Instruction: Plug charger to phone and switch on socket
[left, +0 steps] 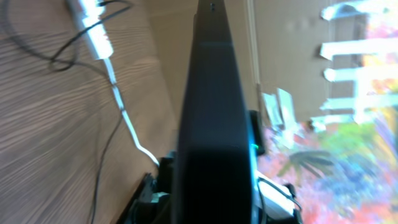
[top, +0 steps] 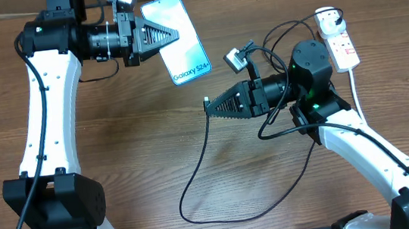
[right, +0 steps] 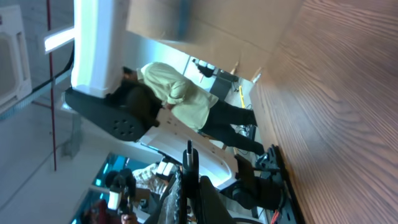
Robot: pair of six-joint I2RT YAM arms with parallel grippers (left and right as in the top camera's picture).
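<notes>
**Both pincers closed, one on the phone and one on the charger tip**

The left pincer [top: 174, 34] is clamped on the phone [top: 187, 54]. Its fingers cross the upper part of the light screen, and the rest of the handset reaches out beyond the fingertips. The end printed "Galaxy S24+" is the part farthest from this pincer. In the left wrist view the phone [left: 214, 124] shows edge-on as a dark slab running straight out from between the fingers.

The right pincer [top: 209, 104] is closed on the small connector end of the charger [top: 207, 129]. In the right wrist view a thin black tip sticks out just ahead of the fingers [right: 200, 196]. The printed end of the phone lies ahead of this pincer and off to one side, near it but not touching.

From the right pincer's tips the black cable drops away to the table [top: 131, 145]. It loops wide across the wood and comes back beside the right arm.

The socket [top: 342, 45] lies behind the right pincer, past its wrist and well apart from it, with red markings on its white top. Its thick white cord [top: 355, 87] trails back alongside the arm. Black cable gathers at the strip's far end, and I cannot tell whether the plug is seated there.
</notes>
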